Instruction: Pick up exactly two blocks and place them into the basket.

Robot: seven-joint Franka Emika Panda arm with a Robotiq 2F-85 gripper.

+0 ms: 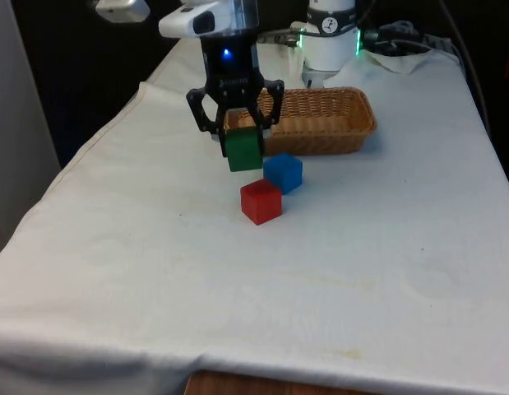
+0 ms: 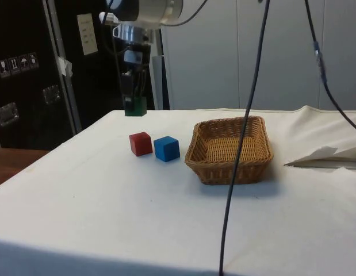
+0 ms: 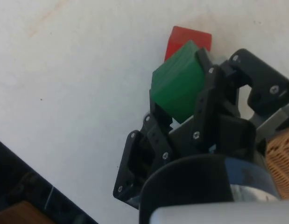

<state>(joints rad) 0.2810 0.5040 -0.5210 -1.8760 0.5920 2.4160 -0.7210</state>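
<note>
Red block (image 1: 261, 202) and blue block (image 1: 283, 173) lay below the fingers (image 1: 238, 130), which grasped the green block (image 1: 243, 150); basket (image 1: 336, 132) empty.

A white cloth (image 1: 155, 271) is covering the table, hanging over its near edge in the front view. In the side view, a dark cable (image 2: 242, 144) is hanging down in front, and folded white fabric (image 2: 327, 156) is lying near the table's edge.
</note>
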